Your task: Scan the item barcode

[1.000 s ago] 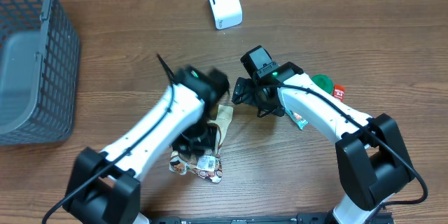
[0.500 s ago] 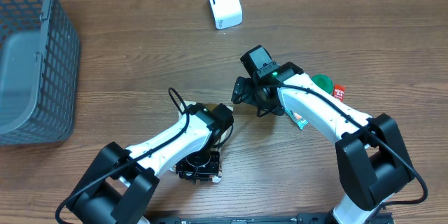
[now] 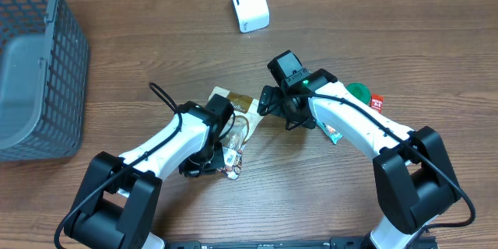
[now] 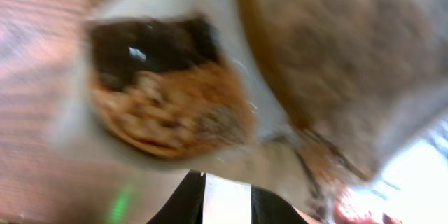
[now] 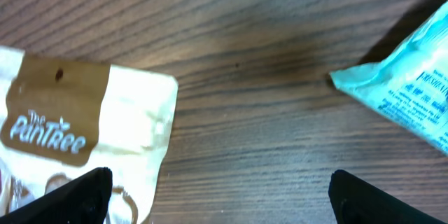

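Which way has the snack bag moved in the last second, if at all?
Yes. In the overhead view the snack bag has shifted toward the white scanner, which has stayed put; the bag's top edge now lies nearer to it.

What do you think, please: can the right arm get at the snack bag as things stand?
Probably yes. The right gripper stands open right at the top edge of the snack bag, nothing lying between; the left gripper seems to hold the bag's far end.

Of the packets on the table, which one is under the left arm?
The cream-and-brown PanTree snack pouch, partly covered by the left arm's wrist. The teal packet lies apart from it, beneath the right arm.
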`<state>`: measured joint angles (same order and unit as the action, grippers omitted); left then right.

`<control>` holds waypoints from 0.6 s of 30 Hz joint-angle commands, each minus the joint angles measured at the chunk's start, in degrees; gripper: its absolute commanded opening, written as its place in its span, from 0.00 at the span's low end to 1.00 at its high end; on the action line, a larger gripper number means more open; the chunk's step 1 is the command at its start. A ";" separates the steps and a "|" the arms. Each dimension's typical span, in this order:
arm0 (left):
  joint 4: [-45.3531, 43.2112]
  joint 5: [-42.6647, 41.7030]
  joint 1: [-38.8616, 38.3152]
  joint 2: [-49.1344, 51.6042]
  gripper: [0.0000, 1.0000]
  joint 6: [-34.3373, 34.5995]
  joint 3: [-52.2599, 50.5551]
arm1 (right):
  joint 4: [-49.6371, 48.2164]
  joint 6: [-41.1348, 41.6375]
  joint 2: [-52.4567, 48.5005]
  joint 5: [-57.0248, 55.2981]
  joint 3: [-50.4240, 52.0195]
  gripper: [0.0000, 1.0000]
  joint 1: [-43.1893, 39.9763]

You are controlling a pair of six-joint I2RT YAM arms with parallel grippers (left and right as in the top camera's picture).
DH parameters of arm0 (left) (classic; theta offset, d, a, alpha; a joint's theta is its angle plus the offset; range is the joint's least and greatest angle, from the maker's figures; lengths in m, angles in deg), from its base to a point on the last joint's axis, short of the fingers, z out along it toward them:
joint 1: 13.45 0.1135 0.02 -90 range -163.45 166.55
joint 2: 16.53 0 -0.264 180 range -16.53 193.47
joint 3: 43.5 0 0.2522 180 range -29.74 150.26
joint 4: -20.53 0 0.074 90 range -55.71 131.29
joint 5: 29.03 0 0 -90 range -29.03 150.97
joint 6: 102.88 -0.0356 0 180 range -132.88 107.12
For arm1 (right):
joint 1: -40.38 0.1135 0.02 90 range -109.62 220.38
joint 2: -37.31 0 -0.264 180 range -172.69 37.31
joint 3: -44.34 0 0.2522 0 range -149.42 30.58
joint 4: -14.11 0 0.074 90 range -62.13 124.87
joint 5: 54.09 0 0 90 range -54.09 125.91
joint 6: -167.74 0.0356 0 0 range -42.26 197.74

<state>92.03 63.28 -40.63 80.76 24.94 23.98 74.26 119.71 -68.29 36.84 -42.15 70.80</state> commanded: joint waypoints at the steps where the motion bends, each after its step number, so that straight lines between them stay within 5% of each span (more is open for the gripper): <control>1: -2.40 4.68 0.66 -0.81 0.17 0.94 -0.44 | 0.11 -0.24 2.08 2.27 0.02 1.00 0.17; 6: -7.72 5.64 0.66 -0.81 0.26 0.96 -0.42 | 0.26 -0.24 2.08 2.36 0.02 1.00 0.70; 14: -2.25 9.64 6.43 -0.81 0.28 0.37 4.96 | 0.22 -0.24 2.03 2.14 0.02 1.00 0.70; 18: -2.62 -3.28 9.35 -0.83 0.61 -3.98 8.04 | 0.09 -0.24 2.03 2.16 0.02 1.00 0.70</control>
<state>89.77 68.26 -32.79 80.76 23.30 29.22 74.48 119.69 -68.29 38.72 -42.15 71.23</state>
